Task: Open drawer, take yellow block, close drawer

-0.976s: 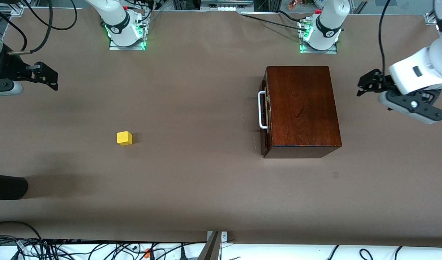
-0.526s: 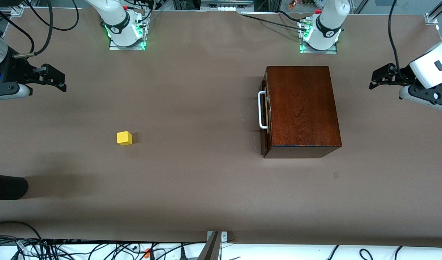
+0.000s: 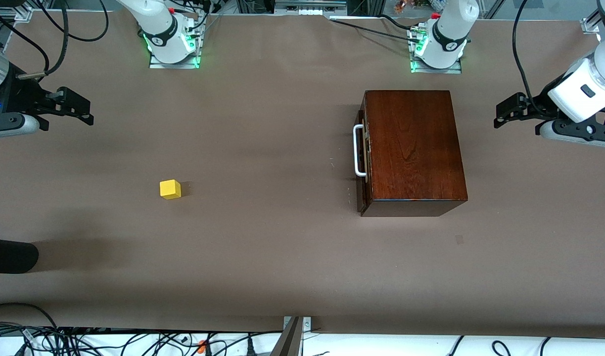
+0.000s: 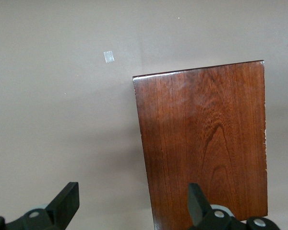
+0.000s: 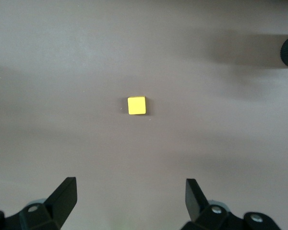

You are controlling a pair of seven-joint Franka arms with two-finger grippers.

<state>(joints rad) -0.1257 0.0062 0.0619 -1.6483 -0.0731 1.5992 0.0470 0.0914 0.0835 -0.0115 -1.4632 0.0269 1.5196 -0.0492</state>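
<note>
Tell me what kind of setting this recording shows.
Probably a robotics lab bench: a brown-covered table, two bolted white arm bases with green lights, and loose black cables along the table's edge.

Drawer [image 3: 362, 158] interior hidden; black object [image 3: 10, 255] cut off by frame edge.

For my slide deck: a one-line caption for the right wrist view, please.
Open right pincer hangs above the bare table, yellow block lying ahead of it.
</note>
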